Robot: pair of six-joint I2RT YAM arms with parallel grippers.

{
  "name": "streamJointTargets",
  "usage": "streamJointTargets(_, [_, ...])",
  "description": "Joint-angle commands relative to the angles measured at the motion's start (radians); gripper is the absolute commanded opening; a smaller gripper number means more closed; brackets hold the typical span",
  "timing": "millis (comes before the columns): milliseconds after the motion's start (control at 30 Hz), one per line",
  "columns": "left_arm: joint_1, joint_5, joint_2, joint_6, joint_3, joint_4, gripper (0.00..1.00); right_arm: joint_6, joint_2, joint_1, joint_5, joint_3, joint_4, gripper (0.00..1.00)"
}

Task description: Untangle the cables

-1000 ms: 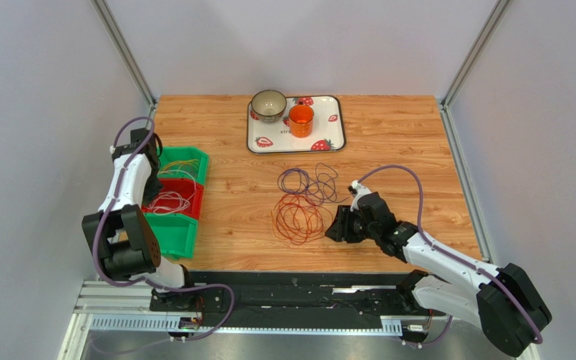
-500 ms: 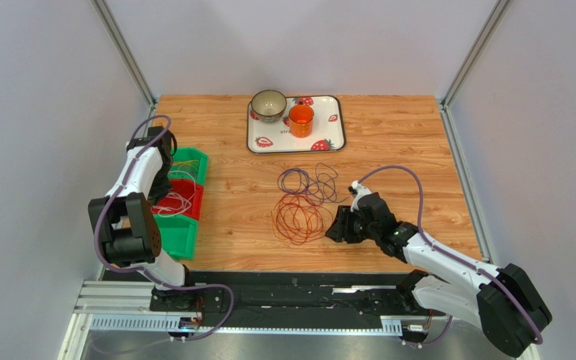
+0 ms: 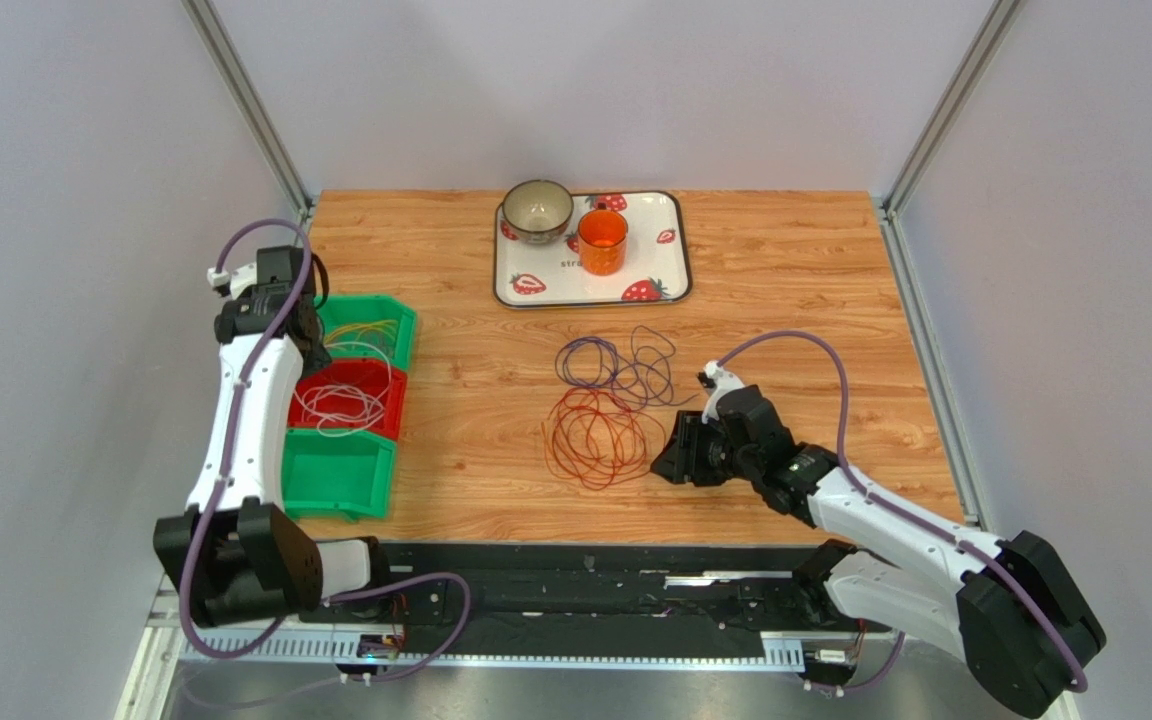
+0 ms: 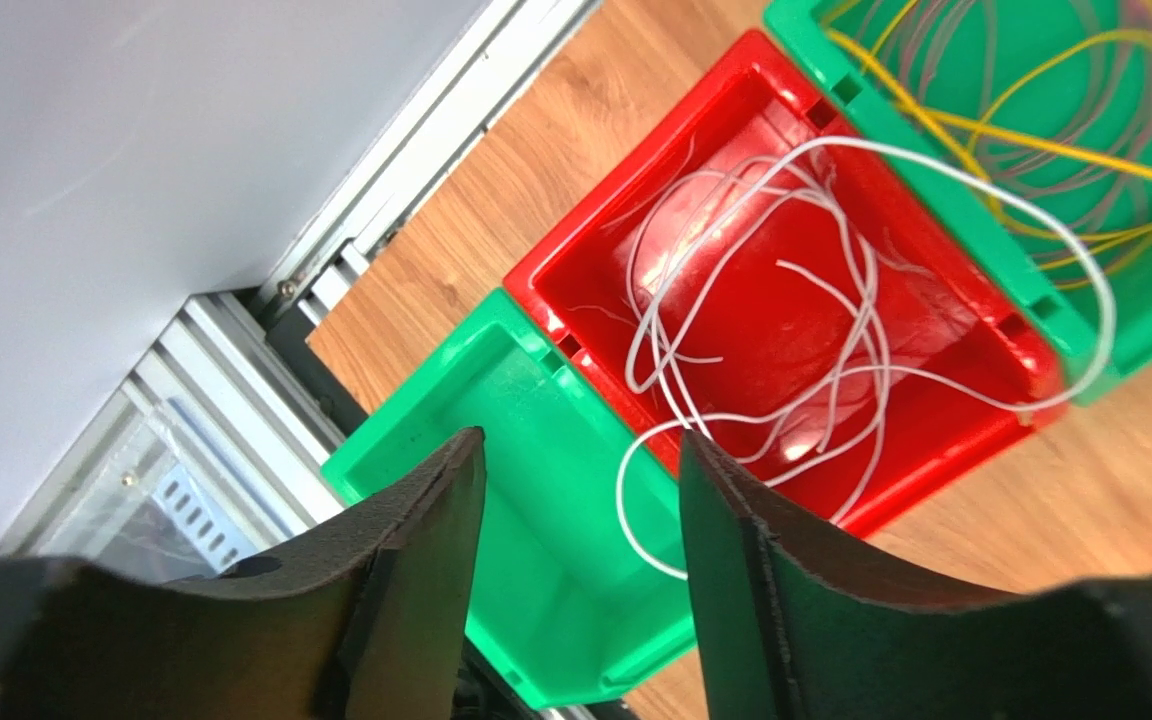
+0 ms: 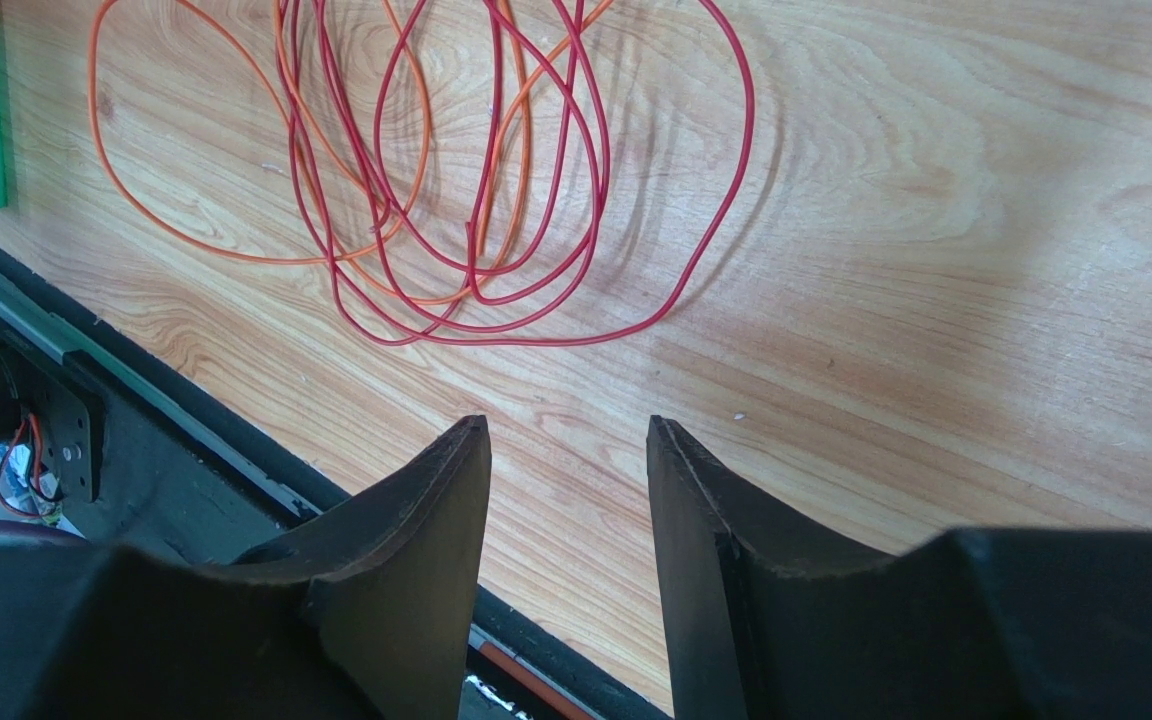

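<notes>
Left gripper (image 4: 582, 450), jaws apart, empty, over red plastic bin (image 4: 627, 168) of thin white cable (image 4: 868, 300). Right gripper (image 5: 567, 428), jaws apart, empty, beside tangled red-orange cable loops (image 5: 477, 180) on wooden table (image 5: 988, 225).

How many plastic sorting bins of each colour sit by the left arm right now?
Green plastic bins: 2
Red plastic bin: 1
Total: 3
</notes>
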Motion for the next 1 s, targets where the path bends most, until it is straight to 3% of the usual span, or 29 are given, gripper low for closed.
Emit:
streamJointTargets(0, [0.003,0.028,-0.145,0.023,0.018,0.026,0.62,-0.008,-0.029,0.001,0.019,-0.005,0.026,0.46])
streamJointTargets(167, [-0.001,0.197,-0.309,0.083,-0.005,0.081,0.65,0.008,-0.051,0.003,0.036,0.012,0.0,0.47])
streamJointTargets(333, [-0.029,0.411,-0.365,0.125,-0.05,0.124,0.83,0.017,-0.006,0.001,0.061,0.072,-0.046,0.46])
streamJointTargets(400, [-0.056,0.485,-0.366,0.126,-0.066,0.133,0.83,0.02,0.017,0.001,0.071,0.118,-0.06,0.46])
streamJointTargets(733, [-0.463,0.521,-0.27,-0.031,-0.211,0.227,0.73,0.014,0.195,0.003,0.14,0.308,-0.149,0.43])
streamJointTargets(967, [-0.636,0.565,-0.139,-0.118,-0.284,0.363,0.69,0.047,0.198,0.003,0.16,0.249,-0.133,0.42])
